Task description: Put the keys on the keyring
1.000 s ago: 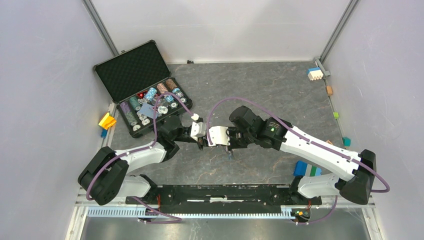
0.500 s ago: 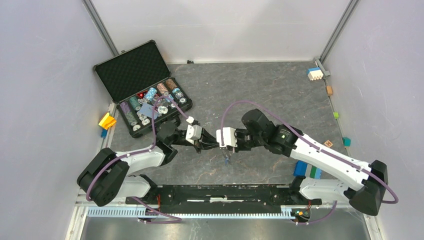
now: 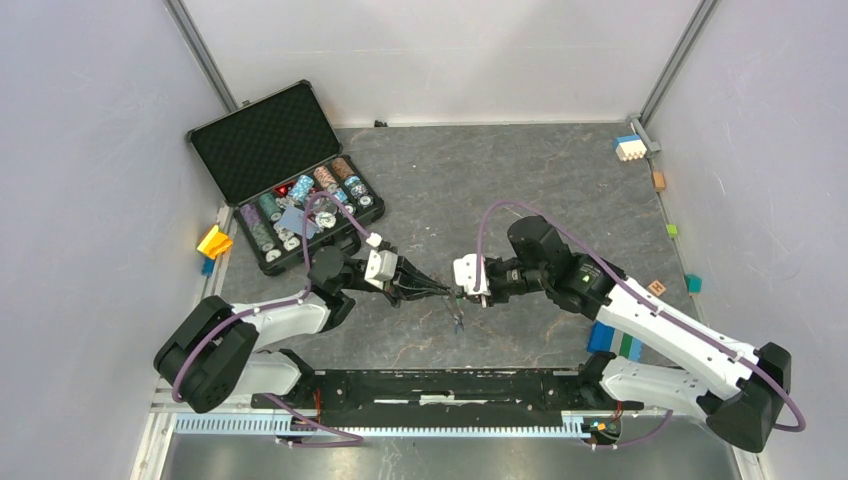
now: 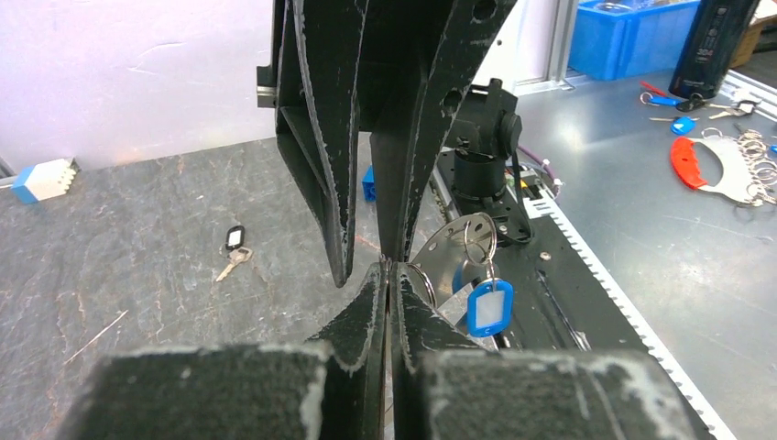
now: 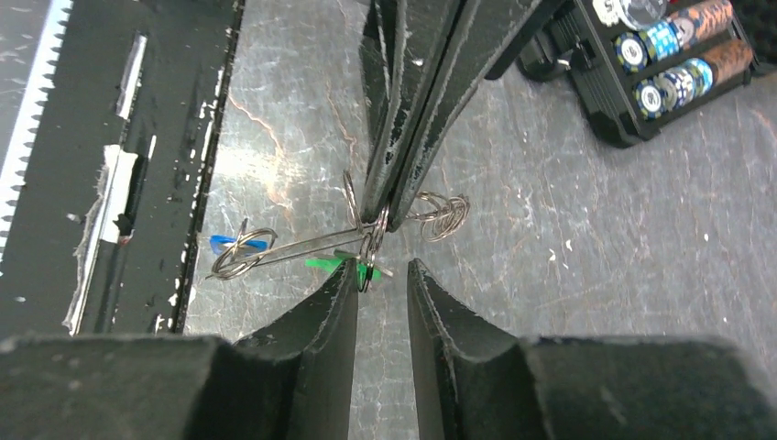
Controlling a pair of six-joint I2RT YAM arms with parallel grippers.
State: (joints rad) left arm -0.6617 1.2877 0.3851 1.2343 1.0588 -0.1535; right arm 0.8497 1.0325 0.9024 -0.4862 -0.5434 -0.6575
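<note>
Holds the keyring (image 5: 316,243) pinched in the left gripper (image 5: 380,218), fingers pressed together on the wire, lifted clear of the table (image 5: 568,275). Carries the blue key (image 4: 488,307) and the green key (image 5: 332,264) on the loop already, both dangling just under the left fingertips. Probably lifts it this way so the tags hang free and the wire can be reached from the side.

Leaves the black key (image 4: 235,238) flat on the table, well off to the side of the left gripper and apart from everything else.

Faces the right gripper (image 5: 382,268) tip to tip with the left, fingers apart, nothing between them, the loop and green tag just beyond the tips.

Reads as the point between keys: two of three on, one to fetch. Calls next, most likely, for closing the right gripper on the loop while using the left clamp as a fixed anchor. Risks a slip of the thin wire in the clamp, and a poor pinch on so small a loop. Cannot tell from these views where the loop's opening sits.
</note>
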